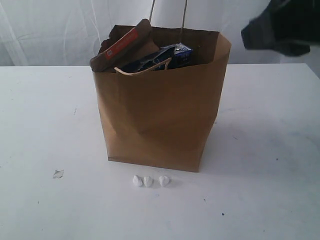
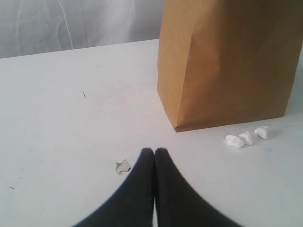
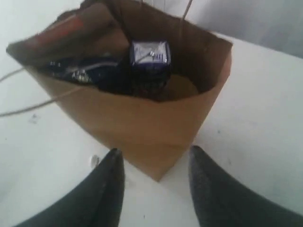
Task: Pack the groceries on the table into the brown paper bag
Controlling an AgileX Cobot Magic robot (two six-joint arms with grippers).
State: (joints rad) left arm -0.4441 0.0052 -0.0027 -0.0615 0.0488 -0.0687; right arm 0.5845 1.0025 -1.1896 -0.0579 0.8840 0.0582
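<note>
Three groceries are seen in the brown paper bag (image 1: 160,115) standing mid-way across the table (image 1: 40,125): a foil pouch (image 1: 122,47), its red label unreadable, a dark-blue wrapper, and a blue-white carton (image 3: 150,54). The left gripper (image 2: 154,152) is shown with fingers pressed together, the right gripper (image 3: 155,151) with fingers spread.

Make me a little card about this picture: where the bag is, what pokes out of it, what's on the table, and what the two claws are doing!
bag: brown paper bag upright on the table
poking out: brown-orange foil pouch, dark-blue wrapper, small blue-white carton
in front of bag: three white crumbs
left gripper: shut, empty
right gripper: open, empty, to the right of the bag
</note>
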